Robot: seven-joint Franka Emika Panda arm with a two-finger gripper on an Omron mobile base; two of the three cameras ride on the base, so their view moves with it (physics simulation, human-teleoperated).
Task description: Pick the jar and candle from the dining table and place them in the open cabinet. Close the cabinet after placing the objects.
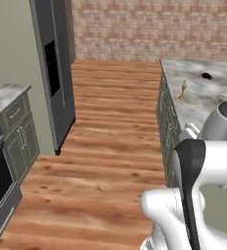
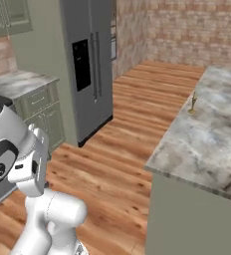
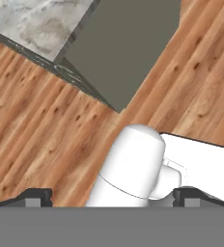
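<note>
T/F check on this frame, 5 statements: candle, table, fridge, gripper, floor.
1. The candle stands upright on the dining table. True.
2. The gripper is shut on the candle. False: its jaws are wide open with nothing between them, over the wooden floor.
3. A grey fridge stands across the floor from the table. True.
4. The candle sits at the middle of the tabletop. False: it is close to the table's edge on the fridge side.
5. The floor is tiled white. False: it is brown wood planks.
</note>
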